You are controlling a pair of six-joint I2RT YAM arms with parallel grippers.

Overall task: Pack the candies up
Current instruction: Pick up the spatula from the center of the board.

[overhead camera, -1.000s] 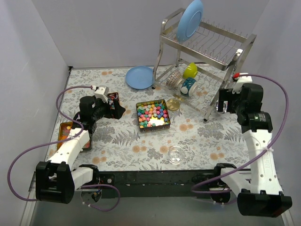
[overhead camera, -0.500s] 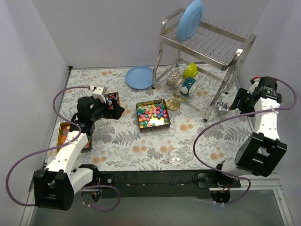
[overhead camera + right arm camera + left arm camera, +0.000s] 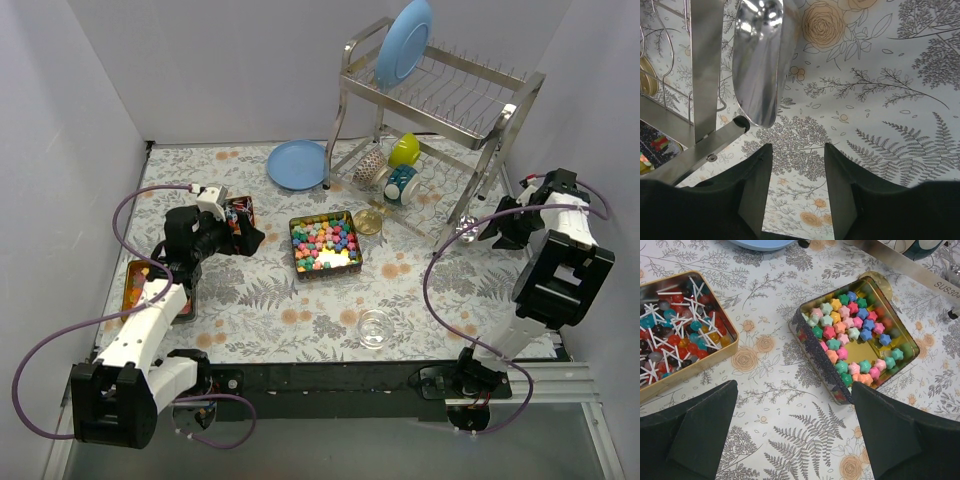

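The candies (image 3: pixel 325 243) are small star-shaped sweets in mixed colours, lying in an open square tin (image 3: pixel 297 256) mid-table. In the left wrist view the candies (image 3: pixel 850 330) fill the far and near parts of the tin (image 3: pixel 815 352), with bare gold bottom between. My left gripper (image 3: pixel 250 233) is open and empty, well above the cloth just left of the tin; its fingers (image 3: pixel 700 435) frame bare cloth. My right gripper (image 3: pixel 498 228) is open and empty at the far right, beside a metal scoop (image 3: pixel 760 60) by the rack's leg (image 3: pixel 707 65).
A second tin of lollipops (image 3: pixel 680 335) sits left of the candy tin. A dish rack (image 3: pixel 440 100) holds a blue plate (image 3: pixel 405 42) and cups. Another blue plate (image 3: pixel 298 163), a gold lid (image 3: pixel 368 220), a glass (image 3: pixel 375 327) and an orange tray (image 3: pixel 135 285) lie on the cloth.
The right arm has come down towards the table, and its gripper has turned beside the rack's leg. The left arm has barely moved.
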